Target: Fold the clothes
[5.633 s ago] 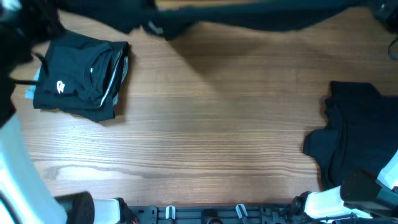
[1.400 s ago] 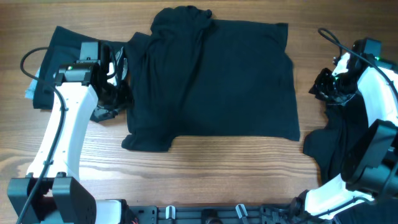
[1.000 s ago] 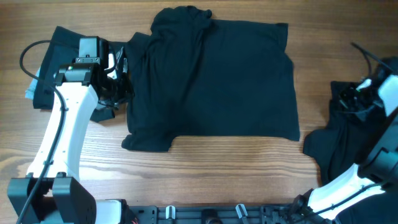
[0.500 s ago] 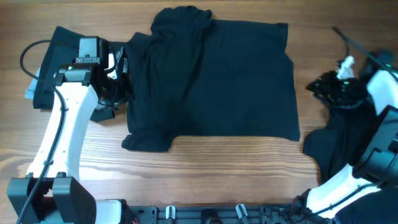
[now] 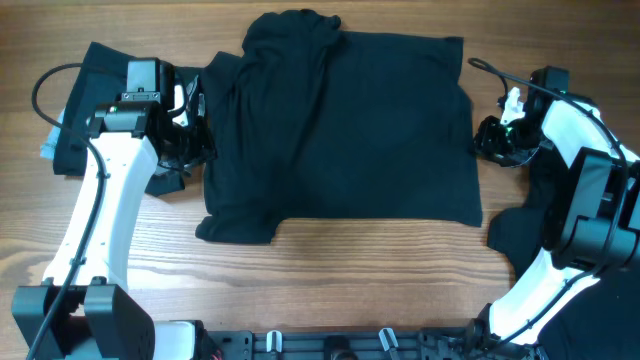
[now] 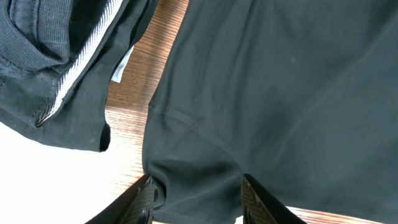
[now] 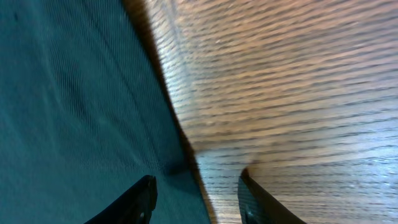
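A large black shirt [image 5: 340, 130] of the clothes lies spread flat in the middle of the table. My left gripper [image 5: 190, 140] sits at its left edge, by the sleeve. In the left wrist view the left gripper [image 6: 198, 202] stands open, its fingers on either side of a bulge of sleeve fabric [image 6: 199, 180]. My right gripper [image 5: 488, 140] is low at the shirt's right edge. The right wrist view shows the right gripper [image 7: 198, 199] open, with the shirt's hem [image 7: 177, 165] running between the fingers and bare wood to the right.
A folded black garment [image 5: 95, 65] with grey trim [image 6: 81, 68] lies at the far left, partly under my left arm. A loose pile of black clothes [image 5: 530, 240] sits at the right edge. Bare wood runs along the front of the table [image 5: 340, 270].
My right arm has swung from over the right pile leftward to the shirt's right edge. My left arm has come down to the left sleeve.
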`<state>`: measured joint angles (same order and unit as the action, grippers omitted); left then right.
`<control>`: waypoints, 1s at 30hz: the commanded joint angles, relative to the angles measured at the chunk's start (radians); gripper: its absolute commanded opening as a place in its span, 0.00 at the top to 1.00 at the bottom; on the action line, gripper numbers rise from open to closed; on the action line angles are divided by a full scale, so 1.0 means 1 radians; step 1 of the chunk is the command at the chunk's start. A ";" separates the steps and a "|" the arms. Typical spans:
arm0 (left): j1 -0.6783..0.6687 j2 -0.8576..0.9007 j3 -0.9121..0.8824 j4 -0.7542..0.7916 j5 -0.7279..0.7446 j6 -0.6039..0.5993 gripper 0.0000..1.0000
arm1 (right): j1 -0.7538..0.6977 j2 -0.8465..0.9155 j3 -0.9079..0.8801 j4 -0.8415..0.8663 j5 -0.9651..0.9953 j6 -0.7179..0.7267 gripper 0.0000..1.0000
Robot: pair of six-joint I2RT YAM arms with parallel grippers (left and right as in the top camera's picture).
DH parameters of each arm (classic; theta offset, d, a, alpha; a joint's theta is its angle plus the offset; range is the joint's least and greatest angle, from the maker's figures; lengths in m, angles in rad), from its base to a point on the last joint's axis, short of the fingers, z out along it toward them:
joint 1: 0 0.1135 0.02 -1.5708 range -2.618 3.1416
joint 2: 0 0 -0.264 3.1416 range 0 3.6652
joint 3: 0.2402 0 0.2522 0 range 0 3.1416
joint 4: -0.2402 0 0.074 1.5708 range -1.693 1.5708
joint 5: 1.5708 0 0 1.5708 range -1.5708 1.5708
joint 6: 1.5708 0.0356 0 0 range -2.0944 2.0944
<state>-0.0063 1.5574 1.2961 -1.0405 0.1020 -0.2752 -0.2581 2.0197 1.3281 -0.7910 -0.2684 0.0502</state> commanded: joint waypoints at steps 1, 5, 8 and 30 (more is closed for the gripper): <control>0.004 -0.003 0.010 0.005 0.005 0.010 0.55 | 0.025 0.019 -0.012 -0.002 -0.001 -0.023 0.53; 0.004 -0.003 0.010 0.005 0.005 0.010 0.55 | 0.028 0.055 -0.014 -0.008 -0.027 -0.022 0.61; 0.004 -0.003 0.010 0.005 0.004 0.010 0.54 | 0.037 0.063 -0.014 -0.021 -0.050 -0.031 0.76; 0.004 -0.003 0.010 -0.001 0.005 0.010 0.49 | -0.135 0.043 0.005 -0.092 0.308 0.238 0.74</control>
<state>-0.0063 1.5574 1.2961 -1.0401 0.1020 -0.2752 -0.3622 2.0354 1.3525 -0.8902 -0.0216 0.3080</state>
